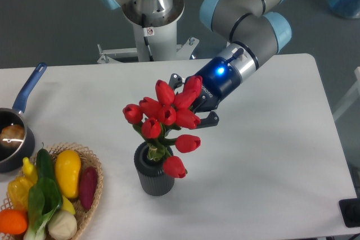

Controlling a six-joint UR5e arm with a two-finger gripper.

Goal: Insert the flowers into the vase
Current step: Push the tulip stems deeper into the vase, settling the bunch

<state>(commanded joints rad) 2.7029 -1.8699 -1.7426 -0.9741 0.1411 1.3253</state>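
Observation:
The flowers, a bunch of red tulips with green stems, stand with their stems in the mouth of the vase. The vase is small, dark grey and ribbed, and stands upright on the white table. The blooms spread wider than the vase, and one hangs over its rim. My gripper reaches in from the upper right, just behind the blooms and above the vase. Its two fingers stand spread wide on either side of the bunch. The fingertips are partly hidden behind the tulips.
A wicker basket with yellow, green, purple and orange vegetables sits at the front left. A dark saucepan with a blue handle stands at the left edge. The arm's base is at the back of the table.

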